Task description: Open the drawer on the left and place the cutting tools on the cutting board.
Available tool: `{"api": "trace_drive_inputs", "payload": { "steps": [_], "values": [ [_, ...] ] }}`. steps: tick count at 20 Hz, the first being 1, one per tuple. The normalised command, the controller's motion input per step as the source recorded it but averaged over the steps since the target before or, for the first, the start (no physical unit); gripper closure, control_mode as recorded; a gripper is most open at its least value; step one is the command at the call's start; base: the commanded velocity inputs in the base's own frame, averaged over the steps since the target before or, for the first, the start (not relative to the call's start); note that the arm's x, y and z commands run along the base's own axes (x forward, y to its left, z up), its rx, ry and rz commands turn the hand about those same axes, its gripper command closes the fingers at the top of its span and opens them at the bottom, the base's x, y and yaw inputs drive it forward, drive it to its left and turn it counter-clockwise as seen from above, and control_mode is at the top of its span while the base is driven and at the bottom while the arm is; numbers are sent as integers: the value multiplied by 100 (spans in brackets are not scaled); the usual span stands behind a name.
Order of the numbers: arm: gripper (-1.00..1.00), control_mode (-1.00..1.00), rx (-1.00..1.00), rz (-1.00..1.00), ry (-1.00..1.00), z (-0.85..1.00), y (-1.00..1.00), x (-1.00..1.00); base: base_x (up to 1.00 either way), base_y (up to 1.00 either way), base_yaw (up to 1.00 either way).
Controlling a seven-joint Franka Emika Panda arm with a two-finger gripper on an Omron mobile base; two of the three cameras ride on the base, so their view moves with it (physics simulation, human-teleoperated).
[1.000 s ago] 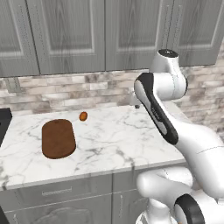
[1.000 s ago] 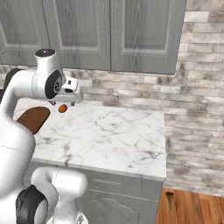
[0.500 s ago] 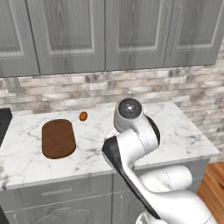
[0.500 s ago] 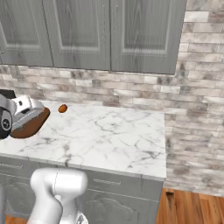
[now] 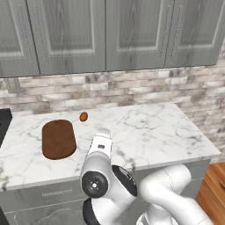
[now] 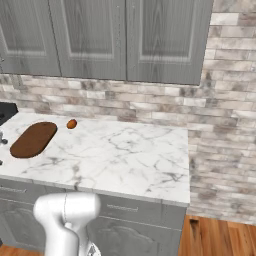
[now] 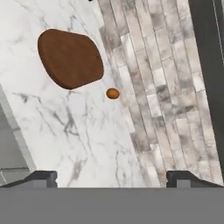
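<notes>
Bare cutting board (image 5: 58, 139) flat on marble counter (image 5: 149, 132), long axis running front-to-back, claw (image 7: 111, 177) spread wide

In the left base view the arm (image 5: 105, 176) hides only the right end of the left drawer (image 5: 44, 193) front below the counter (image 5: 145, 132). In the hand view only the fingertips (image 7: 41, 177) show, at six o'clock, set wide apart.

Brown cutting board (image 5: 58, 139) flat, bare
</notes>
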Motion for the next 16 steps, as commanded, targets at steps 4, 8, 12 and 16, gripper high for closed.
{"api": "trace_drive_inputs", "payload": {
  "steps": [4,8,12,16],
  "values": [
    [-100,-100,-43,17,-18,-24,90,-33,0,0,0],
    [-100,-100,-37,10,-13,-40,71,-18,0,0,0],
    [-100,-100,-20,6,-5,-55,22,-1,0,0,0],
    [-100,-100,-10,5,-1,-73,18,0,0,0,0]
  ]
}}
